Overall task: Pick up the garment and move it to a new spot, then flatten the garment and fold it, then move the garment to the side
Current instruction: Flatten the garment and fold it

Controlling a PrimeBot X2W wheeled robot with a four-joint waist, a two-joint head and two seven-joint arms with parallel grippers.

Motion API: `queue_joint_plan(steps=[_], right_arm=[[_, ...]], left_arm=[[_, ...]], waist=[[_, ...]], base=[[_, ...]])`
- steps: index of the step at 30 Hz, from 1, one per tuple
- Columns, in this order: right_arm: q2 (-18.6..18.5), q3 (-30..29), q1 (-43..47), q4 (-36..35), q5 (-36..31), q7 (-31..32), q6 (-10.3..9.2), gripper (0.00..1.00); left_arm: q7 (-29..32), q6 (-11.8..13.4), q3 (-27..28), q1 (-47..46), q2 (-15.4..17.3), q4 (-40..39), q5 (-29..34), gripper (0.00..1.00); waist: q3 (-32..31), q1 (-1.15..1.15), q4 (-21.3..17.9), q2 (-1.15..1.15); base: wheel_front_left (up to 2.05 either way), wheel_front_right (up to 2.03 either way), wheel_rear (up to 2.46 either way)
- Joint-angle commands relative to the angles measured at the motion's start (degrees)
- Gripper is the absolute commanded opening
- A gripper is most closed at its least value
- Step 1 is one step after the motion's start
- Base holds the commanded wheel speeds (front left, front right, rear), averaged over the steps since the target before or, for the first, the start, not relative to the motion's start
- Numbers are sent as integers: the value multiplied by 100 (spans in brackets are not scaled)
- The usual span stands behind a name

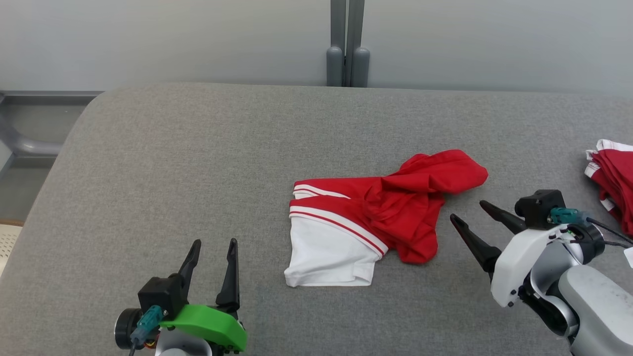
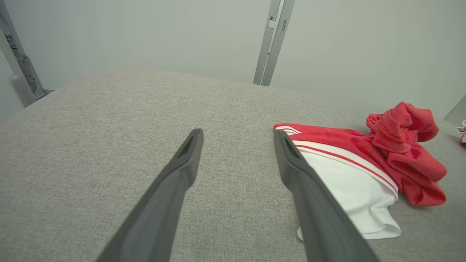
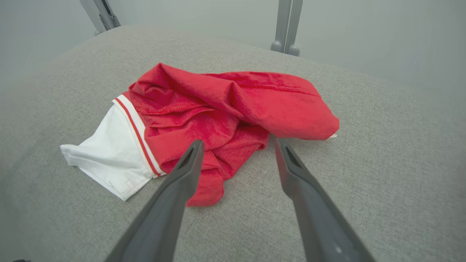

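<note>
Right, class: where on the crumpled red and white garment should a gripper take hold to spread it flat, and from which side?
Probably the bunched red end of the garment, approached from the robot's right. Its folds stand up off the grey surface, giving an edge to pinch, and the open right gripper sits beside it.

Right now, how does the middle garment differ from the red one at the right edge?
The middle garment lies crumpled, fully in view; the right-edge garment is cut off by the frame. The middle garment shows a broad white panel; the right-edge garment is mostly red with thin white trim. Both rest on the grey surface.
</note>
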Motion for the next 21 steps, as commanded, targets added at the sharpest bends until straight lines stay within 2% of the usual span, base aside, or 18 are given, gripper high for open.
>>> queue_joint_plan(steps=[1, 10, 16, 21], right_arm=[[68, -93, 103, -51, -1, 38, -2, 100], [166, -604, 222, 109, -337, 346, -3, 100], [125, -845, -23, 489, -591, 158, -3, 100], [119, -655, -372, 819, -881, 32, -2, 100]], left_arm=[[-1, -2, -6, -5, 23, 3, 28, 100], [-1, -7, -40, -103, 17, 6, 0, 100], [-1, 0, -42, -190, -13, -34, -33, 100], [-1, -4, -52, -276, -26, -57, -20, 100]], waist=[[17, 0, 3, 0], [164, 0, 228, 0], [408, 0, 409, 0], [631, 0, 533, 0]], base=[[0, 0, 0], [0, 0, 0], [0, 0, 0], [0, 0, 0]])
